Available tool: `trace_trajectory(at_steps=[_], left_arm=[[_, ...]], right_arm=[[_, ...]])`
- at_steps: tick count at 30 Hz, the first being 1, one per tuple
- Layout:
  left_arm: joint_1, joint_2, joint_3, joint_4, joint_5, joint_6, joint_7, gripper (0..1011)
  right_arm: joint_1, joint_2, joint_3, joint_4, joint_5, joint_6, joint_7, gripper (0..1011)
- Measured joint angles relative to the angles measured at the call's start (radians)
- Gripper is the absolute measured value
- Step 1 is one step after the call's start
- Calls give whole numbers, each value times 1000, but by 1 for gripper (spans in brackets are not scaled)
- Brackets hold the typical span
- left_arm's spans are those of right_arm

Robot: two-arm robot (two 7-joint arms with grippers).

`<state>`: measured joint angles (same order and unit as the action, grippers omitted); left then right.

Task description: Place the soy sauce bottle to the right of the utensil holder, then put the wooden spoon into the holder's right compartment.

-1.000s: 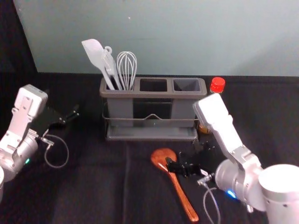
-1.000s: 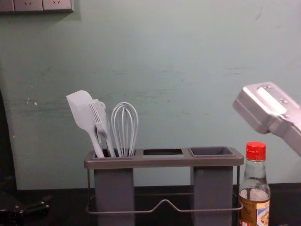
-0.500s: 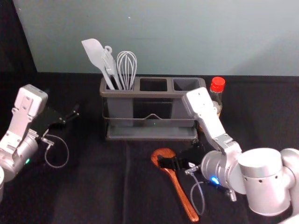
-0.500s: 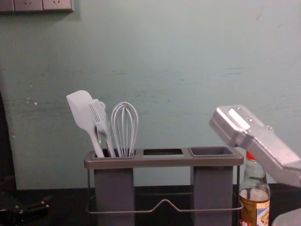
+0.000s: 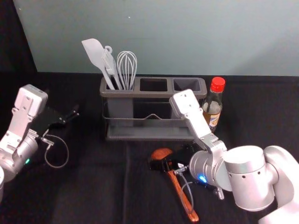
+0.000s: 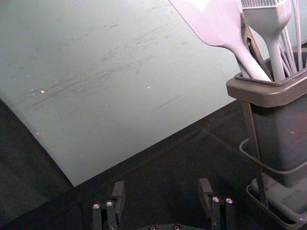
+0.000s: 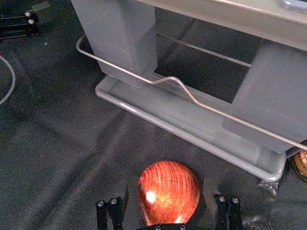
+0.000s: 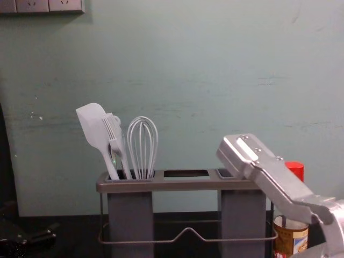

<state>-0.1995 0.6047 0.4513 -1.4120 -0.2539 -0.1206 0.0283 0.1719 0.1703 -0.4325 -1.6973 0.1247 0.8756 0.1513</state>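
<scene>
"So why is the right tool (image 7: 167,190) spread wide around the wooden spoon (image 7: 169,206)?"

"Probably to centre it; nothing gripped. Spoon lies on worktop (image 5: 93,191), before the holder (image 5: 149,94); soy sauce bottle (image 5: 213,108) stands to its right, seemingly placed. Left tool (image 6: 161,184): parked left, fingers apart, empty."

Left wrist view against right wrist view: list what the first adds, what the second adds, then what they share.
Left wrist view adds: the spatula, brush and whisk standing in the utensil holder, and the wall behind.

Right wrist view adds: the wooden spoon, its bowl between the open fingers of the right gripper, and part of the soy sauce bottle.

Shared: the holder with its wire rail and bottom tray, the left gripper, and dark cloth.
</scene>
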Motion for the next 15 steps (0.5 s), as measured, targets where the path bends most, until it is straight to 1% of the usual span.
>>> trace_trajectory(at_steps=[7, 15], left_arm=[[0, 0, 0, 0, 0, 0, 0, 1005], [0, 0, 0, 0, 0, 0, 0, 1005]], right_arm=[[13, -13, -7, 27, -23, -3, 7, 1002], [12, -21, -7, 36, -42, -5, 15, 1002]])
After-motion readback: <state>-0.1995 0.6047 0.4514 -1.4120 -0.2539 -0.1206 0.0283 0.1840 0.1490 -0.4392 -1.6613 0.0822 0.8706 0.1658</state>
